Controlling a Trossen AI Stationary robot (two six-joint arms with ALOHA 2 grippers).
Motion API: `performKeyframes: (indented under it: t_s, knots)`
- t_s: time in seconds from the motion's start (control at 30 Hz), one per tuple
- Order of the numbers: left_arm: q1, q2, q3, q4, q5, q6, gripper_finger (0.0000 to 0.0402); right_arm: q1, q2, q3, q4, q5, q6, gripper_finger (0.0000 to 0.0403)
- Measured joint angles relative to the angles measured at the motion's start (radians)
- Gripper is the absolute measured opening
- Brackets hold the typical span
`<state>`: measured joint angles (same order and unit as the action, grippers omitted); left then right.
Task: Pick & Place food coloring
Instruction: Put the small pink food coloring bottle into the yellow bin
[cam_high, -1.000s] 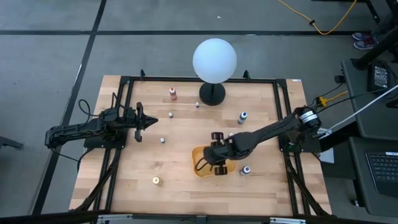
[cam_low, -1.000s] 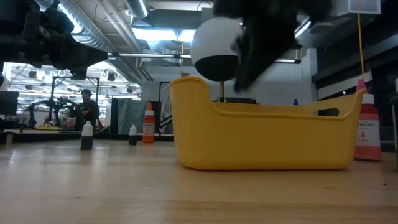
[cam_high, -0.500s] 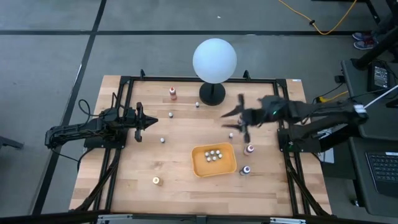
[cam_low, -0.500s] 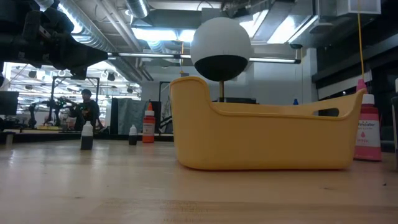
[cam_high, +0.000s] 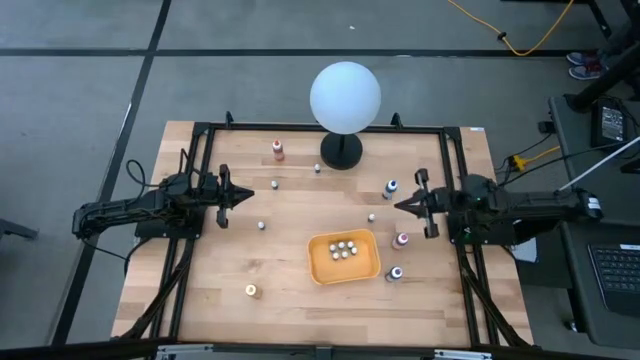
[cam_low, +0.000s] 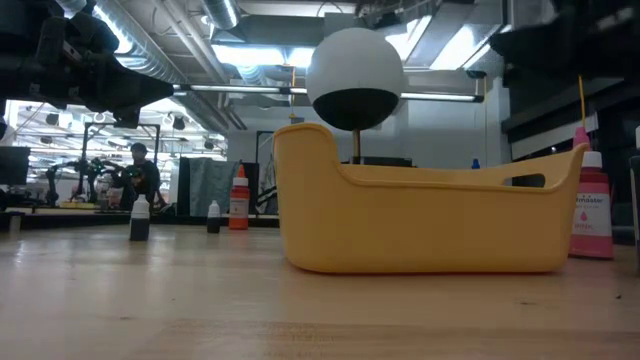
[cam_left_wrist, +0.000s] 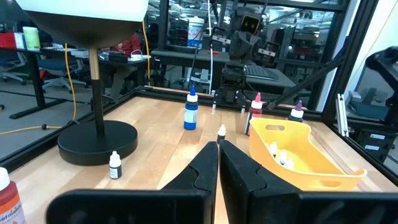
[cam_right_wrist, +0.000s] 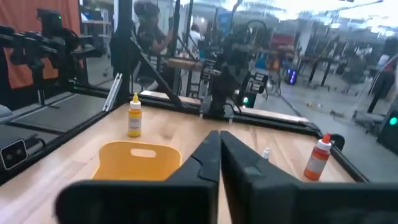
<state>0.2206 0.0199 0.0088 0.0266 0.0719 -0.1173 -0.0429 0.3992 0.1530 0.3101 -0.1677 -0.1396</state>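
The food coloring bottles stand upright on their bases about the wooden table: an orange-red one (cam_high: 278, 151) at the far left, a blue one (cam_high: 390, 188), a pink one (cam_high: 401, 240) and a purple one (cam_high: 396, 273) at the right, and a yellow one (cam_high: 251, 291) near the front. My left gripper (cam_high: 248, 192) is shut and level at the table's left side. My right gripper (cam_high: 402, 205) is shut and level at the right side, between the blue and pink bottles but above them. Neither holds anything.
A yellow tray (cam_high: 322, 268) with several small whitish pieces in it sits right of the table's middle. A lamp with a white globe (cam_high: 345, 95) and a black base (cam_high: 341, 152) stands at the far edge. Tiny dark bottles (cam_high: 261, 225) are scattered between. A black frame (cam_high: 455, 180) borders the table.
My right gripper has left the yellow tray, risen, and drawn back toward the table's right edge. It has tipped from pointing down to level, and its fingers have shut on nothing. The tray and bottles have stayed in place.
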Motion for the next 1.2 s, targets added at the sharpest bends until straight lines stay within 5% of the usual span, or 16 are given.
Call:
performKeyframes:
  t_s: [0.3, 0.7, 0.93, 1.1, 1.2]
  knots:
    - [0.0, 0.0, 0.0, 0.0, 0.0, 0.0, 0.0009, 0.0, -0.198, -0.064, -0.142, -0.044, -0.052, 0.0006]
    - [0.0, 0.0, 0.0, 0.0, 0.0, 0.0, 0.0011, -0.018, -0.224, -0.065, -0.297, -0.062, -0.112, 0.0006]
    - [0.0, 0.0, 0.0, 0.0, -0.001, 0.0, 0.0013, -0.095, -0.243, -0.146, -0.256, -0.068, -0.048, 0.0006]
    - [0.0, 0.0, 0.0, 0.014, -0.015, 0.032, 0.001, -0.137, -0.268, -0.146, -0.177, -0.225, -0.075, 0.0004]
    - [0.0, 0.0, 0.0, 0.021, -0.025, 0.036, 0.0008, -0.161, -0.299, -0.146, -0.174, -0.206, -0.084, 0.0005]
